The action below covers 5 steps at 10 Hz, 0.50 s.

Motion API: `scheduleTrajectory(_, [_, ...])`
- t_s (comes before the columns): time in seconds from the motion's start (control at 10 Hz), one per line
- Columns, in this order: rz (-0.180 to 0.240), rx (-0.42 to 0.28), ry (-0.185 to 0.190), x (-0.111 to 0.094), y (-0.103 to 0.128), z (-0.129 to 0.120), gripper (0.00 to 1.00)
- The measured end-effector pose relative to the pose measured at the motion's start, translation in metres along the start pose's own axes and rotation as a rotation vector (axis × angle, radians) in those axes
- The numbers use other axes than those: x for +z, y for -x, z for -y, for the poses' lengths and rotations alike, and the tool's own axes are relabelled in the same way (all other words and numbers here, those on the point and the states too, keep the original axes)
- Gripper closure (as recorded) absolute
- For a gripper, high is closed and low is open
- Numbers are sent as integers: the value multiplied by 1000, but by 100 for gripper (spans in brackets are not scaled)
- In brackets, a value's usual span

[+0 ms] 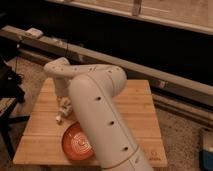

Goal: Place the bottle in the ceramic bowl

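Viewed from above and behind the bulky white arm (102, 125), filling the middle and lower foreground and bending back leftward over a wooden table (142, 112). At the end of that arm, the gripper (63, 105), pointing down over the table's left half, just behind the ceramic bowl (66, 143). Jaws still part open around the bottle (59, 117), as far as can be made out: a small pale shape slanting down and to the left from between them, lower tip close to the tabletop; touching the wood or just above it, impossible to tell. Bottle outside the bowl, just beyond its far-left rim. Bowl itself near the table's front edge, reddish-orange with pale rings inside, right side hidden behind the arm, nothing visible on the exposed part of its inside. Beyond the table, a long pale ledge (125, 62) running diagonally across a dark background, with a small white object (34, 33) at its upper-left end. At the far left, a dark stand (9, 87); at the lower right corner, a blue-and-white box (207, 150) on the speckled floor (180, 130).
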Motion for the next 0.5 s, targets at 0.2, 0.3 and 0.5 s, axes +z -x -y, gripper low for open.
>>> scheduleTrajectory(0.2, [-1, 19, 2, 0, -2, 8, 35])
scheduleTrajectory(0.3, [-2, 27, 6, 0, -2, 10, 35])
scheduleTrajectory(0.5, [0, 49, 19, 1, 2, 15, 35])
